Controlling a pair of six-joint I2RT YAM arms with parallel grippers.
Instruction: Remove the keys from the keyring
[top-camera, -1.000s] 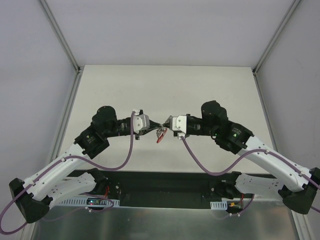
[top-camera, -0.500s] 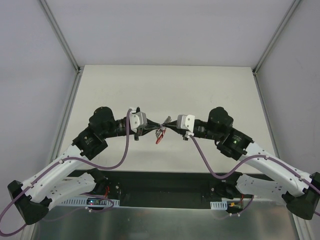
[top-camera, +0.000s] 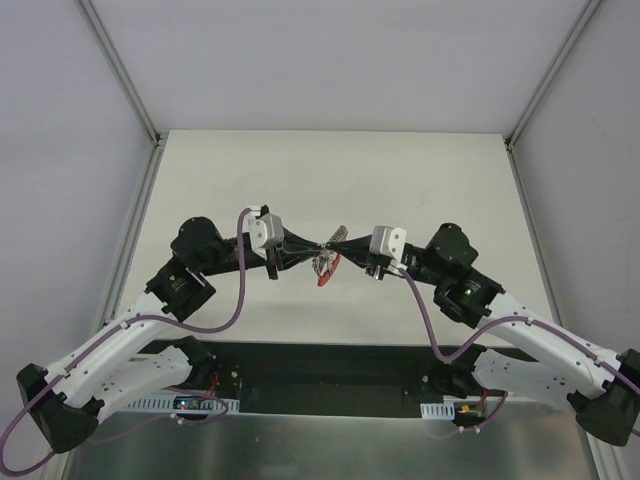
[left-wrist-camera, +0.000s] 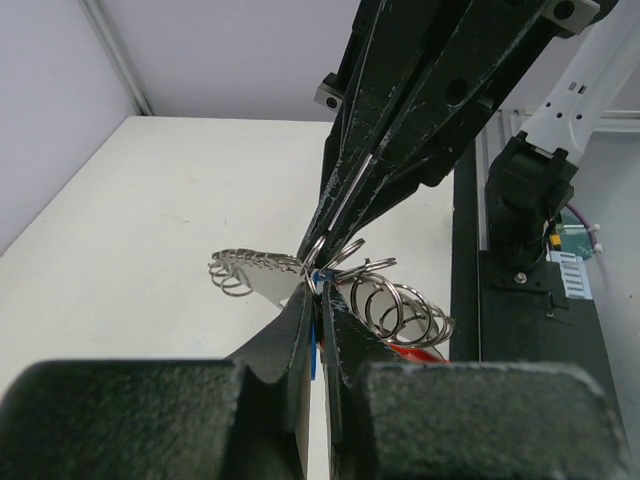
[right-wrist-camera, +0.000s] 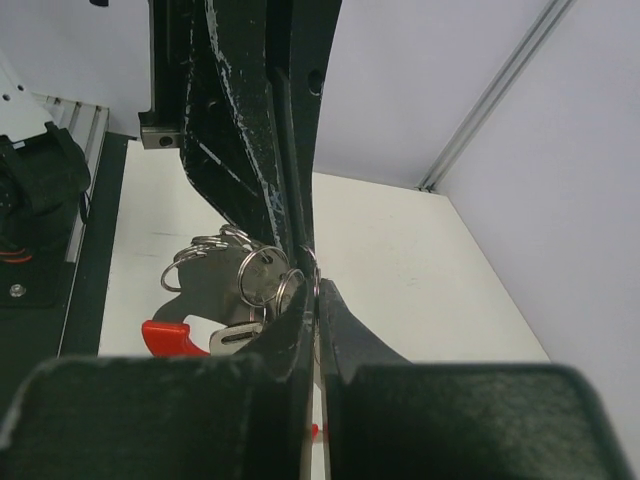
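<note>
One keyring (top-camera: 324, 270) is clamped above the worktop (top-camera: 420, 170) centre between the closed left pincer (top-camera: 316, 249) and the closed right pincer (top-camera: 341, 248); the keys (left-wrist-camera: 248, 272) cannot be counted.

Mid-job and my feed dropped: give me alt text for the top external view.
Both arms meet tip to tip over the middle of the white table, the left gripper and right gripper each shut on the keyring between them. Its red tag hangs on the side near the arm bases, and the silvery keys stick out on the far side.

A robotics lab cell: white table (top-camera: 400, 170), plain walls (top-camera: 330, 60), aluminium frame posts (top-camera: 120, 70).
</note>
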